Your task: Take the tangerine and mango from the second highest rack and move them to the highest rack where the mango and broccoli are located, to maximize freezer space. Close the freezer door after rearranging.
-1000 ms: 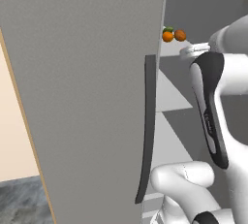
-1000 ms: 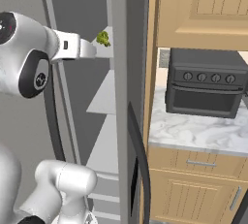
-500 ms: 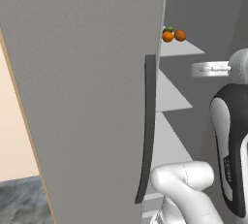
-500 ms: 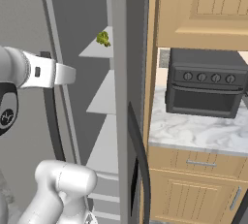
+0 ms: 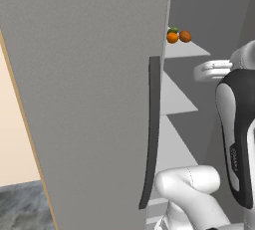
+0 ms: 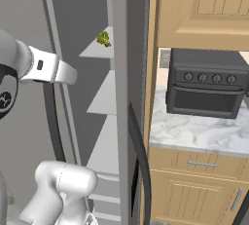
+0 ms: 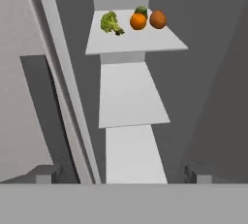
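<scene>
Tangerine (image 7: 138, 21) and green mango (image 7: 141, 9) touching on highest rack (image 7: 135, 43); freezer door (image 5: 89, 99) open.

mango (image 7: 141, 9) half behind tangerine (image 7: 138, 21)

No text, label or number can be read anywhere.

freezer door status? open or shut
Open. The freezer door swings out toward the camera, and the shelved inside is exposed, with the tangerine and broccoli on the highest rack.
</scene>
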